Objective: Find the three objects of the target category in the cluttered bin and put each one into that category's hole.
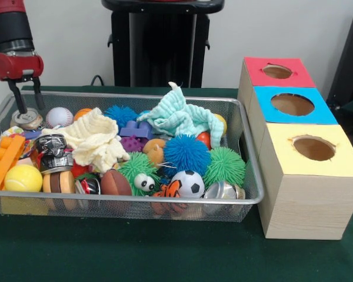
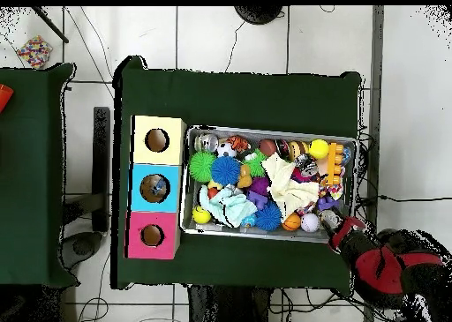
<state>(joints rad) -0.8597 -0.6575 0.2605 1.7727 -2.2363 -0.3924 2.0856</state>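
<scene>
The wire mesh bin (image 1: pixel 254 176) is full of toys and also shows in the overhead view (image 2: pixel 265 131). My gripper (image 1: pixel 29 108) hangs over the bin's far left corner. Its two black fingers (image 1: pixel 16 96) are apart and reach down on either side of a small silver tin (image 1: pixel 28 120). Whether they touch the tin cannot be told. In the overhead view the gripper (image 2: pixel 332 220) is at the bin's lower right corner. The hole (image 1: pixel 277 71) in the red-topped box is empty and far from the gripper. It also shows in the overhead view (image 2: pixel 152 235).
The bin holds a baseball (image 1: pixel 59 116), a yellow ball (image 1: pixel 23 177), a soccer ball (image 1: pixel 190 183), spiky blue (image 1: pixel 186 154) and green balls (image 1: pixel 225 166), a cream cloth (image 1: pixel 97 141), a mint cloth (image 1: pixel 179 114) and an orange block (image 1: pixel 5 160). Blue-topped (image 1: pixel 292 104) and yellow-topped boxes (image 1: pixel 313 148) stand beside the red one.
</scene>
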